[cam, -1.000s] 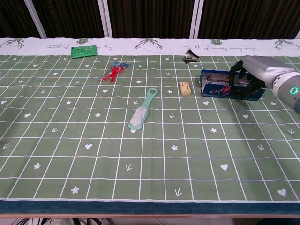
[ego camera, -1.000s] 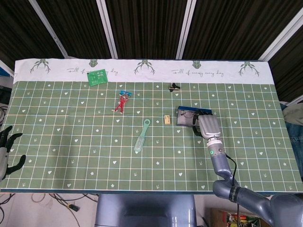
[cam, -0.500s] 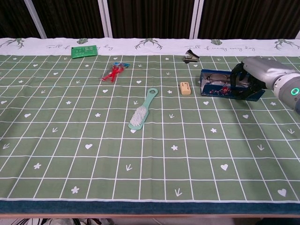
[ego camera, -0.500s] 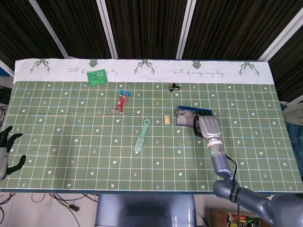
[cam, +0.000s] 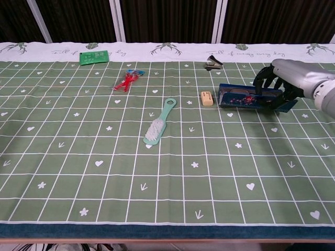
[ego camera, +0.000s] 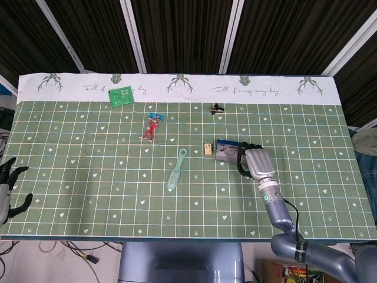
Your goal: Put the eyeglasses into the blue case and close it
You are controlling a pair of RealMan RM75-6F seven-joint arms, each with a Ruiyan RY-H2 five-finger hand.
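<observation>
Most of it looks done: eyeglasses are partly visible inside the blue case [cam: 246, 98], lid still open. Right hand [cam: 285, 81] has its fingers [cam: 263, 78] curled over it; left hand [ego camera: 8, 187] idles, spread, holding nothing.

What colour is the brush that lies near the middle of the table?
The brush is pale mint green with white bristles; the chest view shows it best.

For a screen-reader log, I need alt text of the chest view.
The right hand rests on the lid of the blue case, still open, on a green grid tablecloth. To its left lie a tan eraser, a mint brush and a red toy figure.
</observation>
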